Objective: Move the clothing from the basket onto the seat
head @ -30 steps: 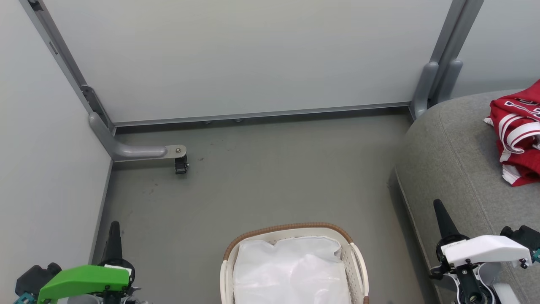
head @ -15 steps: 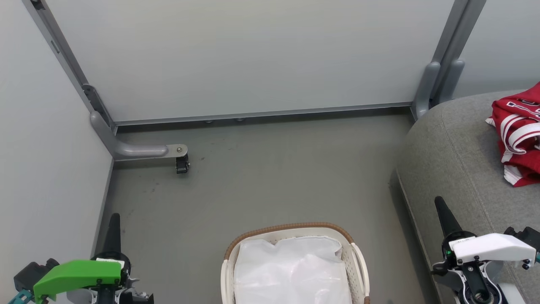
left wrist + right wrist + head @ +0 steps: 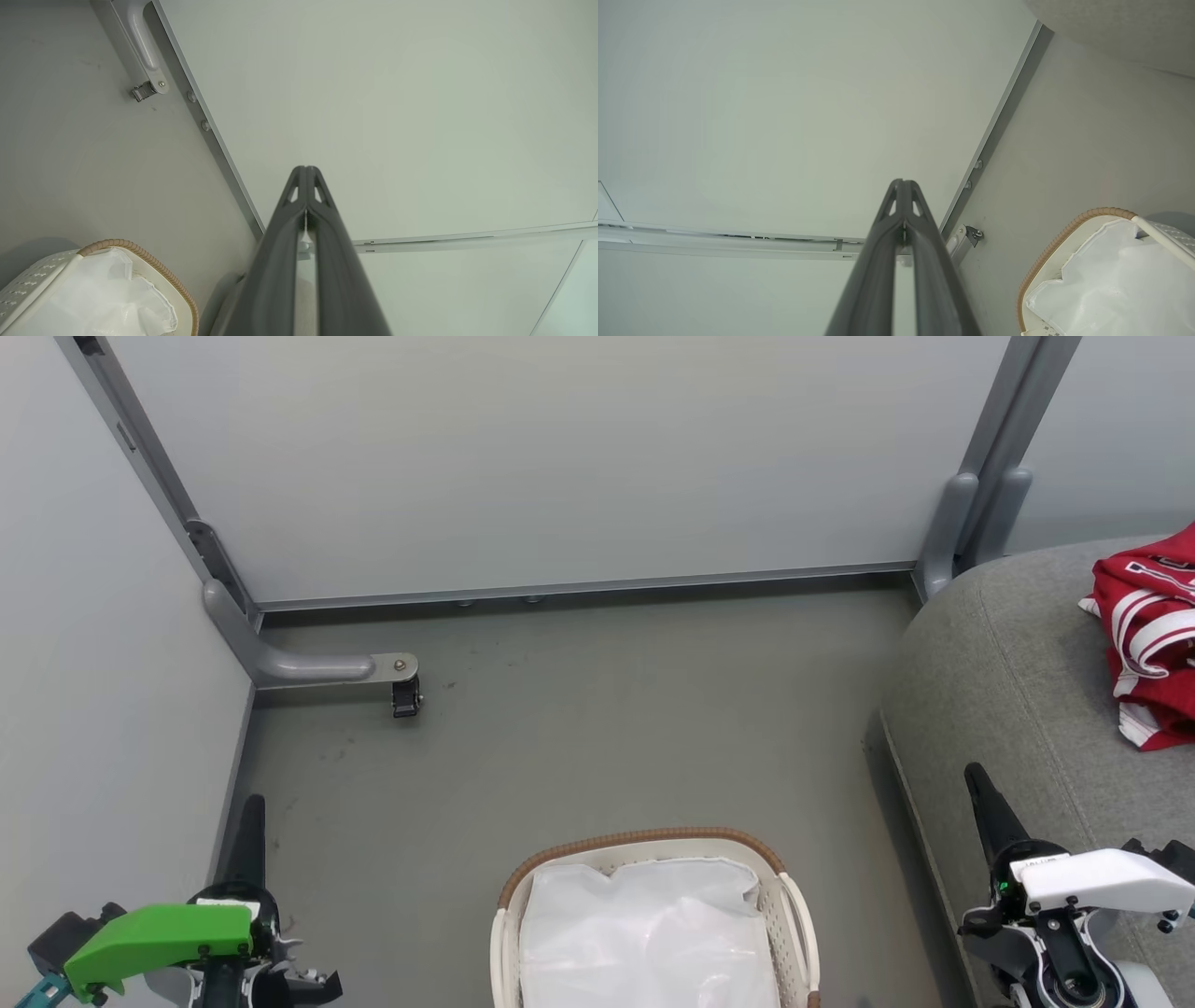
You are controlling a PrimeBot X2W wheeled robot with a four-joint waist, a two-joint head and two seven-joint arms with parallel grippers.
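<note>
Red clothing (image 3: 1148, 644) with white stripes lies bunched on the grey seat (image 3: 1008, 681) at the right edge of the head view. The cream basket (image 3: 644, 845) with a brown rim stands on the floor at bottom centre; a white liner (image 3: 644, 933) lines its inside. It also shows as the basket (image 3: 140, 256) in the left wrist view and the basket (image 3: 1055, 242) in the right wrist view. My left gripper (image 3: 252, 812) is shut and empty at lower left, apart from the basket. Over the seat's front edge at lower right, my right gripper (image 3: 978, 784) is shut and empty.
Pale partition walls (image 3: 560, 457) enclose the back and left. A grey bracket foot with a small black caster (image 3: 403, 695) juts onto the floor at back left. Grey posts (image 3: 971, 513) stand in the back right corner beside the seat.
The head view has drifted slightly. Both grippers sit a little higher than a second ago, still shut. The clothing, basket and seat have not moved.
</note>
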